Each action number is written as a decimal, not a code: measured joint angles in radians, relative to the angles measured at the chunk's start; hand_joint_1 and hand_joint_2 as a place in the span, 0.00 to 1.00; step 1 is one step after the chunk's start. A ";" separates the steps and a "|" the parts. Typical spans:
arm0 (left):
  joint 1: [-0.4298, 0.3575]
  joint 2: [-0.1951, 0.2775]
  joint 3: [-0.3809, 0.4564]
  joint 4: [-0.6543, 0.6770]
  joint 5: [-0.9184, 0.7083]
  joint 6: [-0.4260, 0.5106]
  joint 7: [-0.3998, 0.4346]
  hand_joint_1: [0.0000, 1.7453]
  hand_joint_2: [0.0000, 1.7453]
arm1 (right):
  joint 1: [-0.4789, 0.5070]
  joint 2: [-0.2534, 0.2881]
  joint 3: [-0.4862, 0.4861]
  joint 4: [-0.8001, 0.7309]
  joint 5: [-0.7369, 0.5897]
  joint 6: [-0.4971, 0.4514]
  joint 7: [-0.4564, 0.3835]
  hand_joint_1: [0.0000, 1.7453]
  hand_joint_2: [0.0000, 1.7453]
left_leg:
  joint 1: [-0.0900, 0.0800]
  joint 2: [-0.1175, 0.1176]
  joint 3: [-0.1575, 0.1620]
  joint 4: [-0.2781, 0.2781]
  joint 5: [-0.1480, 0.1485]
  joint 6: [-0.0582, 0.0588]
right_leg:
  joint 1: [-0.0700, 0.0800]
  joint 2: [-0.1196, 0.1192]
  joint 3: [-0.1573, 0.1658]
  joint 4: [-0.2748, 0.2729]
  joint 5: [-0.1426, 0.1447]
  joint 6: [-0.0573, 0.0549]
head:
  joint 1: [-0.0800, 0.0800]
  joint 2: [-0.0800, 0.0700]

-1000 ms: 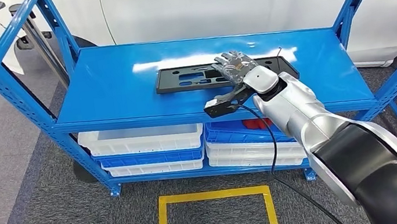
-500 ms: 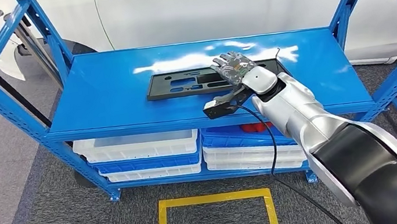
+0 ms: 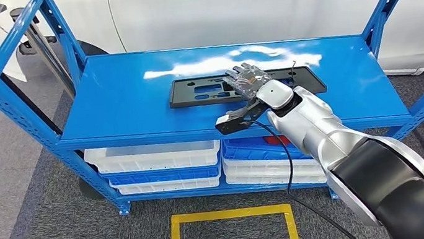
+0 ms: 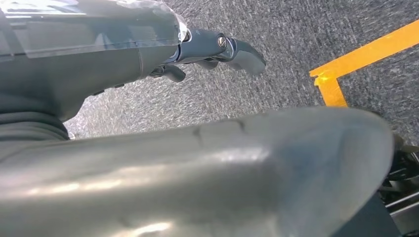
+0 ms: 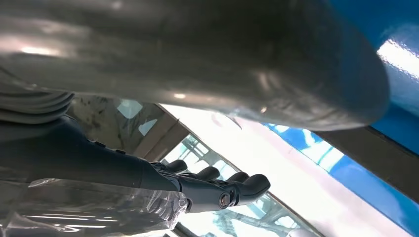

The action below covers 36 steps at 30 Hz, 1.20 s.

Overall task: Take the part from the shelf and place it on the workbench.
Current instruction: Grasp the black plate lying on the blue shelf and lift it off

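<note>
1 flat black part (image 3: pixel 205 89) lies on the blue shelf (image 3: pixel 113 102), near its middle. 1 right hand (image 3: pixel 249 79) hovers over the part's middle, fingers extended and slightly apart; whether it touches the part, I cannot tell. 1 left hand (image 4: pixel 217 49) hangs above the grey carpet (image 4: pixel 296 34), fingers loosely apart, holding nothing. Below the shelf sit 2 stacks of white and blue trays (image 3: pixel 159 161).
</note>
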 joint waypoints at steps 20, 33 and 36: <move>0.000 -0.002 0.000 0.000 0.013 0.006 -0.004 0.00 0.00 | 0.120 0.010 -0.036 -0.007 -0.061 -0.243 0.036 0.00 0.00 | -0.006 0.000 -0.028 0.010 0.015 -0.021 | 0.012 0.004 0.111 -0.153 0.006 -0.023 | 0.000 0.000; -0.004 -0.005 0.000 0.000 0.016 0.010 -0.004 0.00 0.00 | 0.191 0.018 -0.077 -0.018 -0.077 -0.317 0.050 0.00 0.00 | -0.003 -0.002 0.003 0.003 -0.005 -0.011 | 0.005 0.001 0.069 -0.134 0.039 -0.008 | 0.000 0.000; -0.004 -0.006 0.000 0.000 0.016 0.010 -0.004 0.00 0.00 | 0.193 0.018 -0.078 -0.018 -0.077 -0.318 0.050 0.00 0.00 | -0.006 -0.001 0.007 -0.002 -0.010 -0.026 | 0.009 0.002 0.078 -0.152 0.037 -0.023 | 0.000 0.000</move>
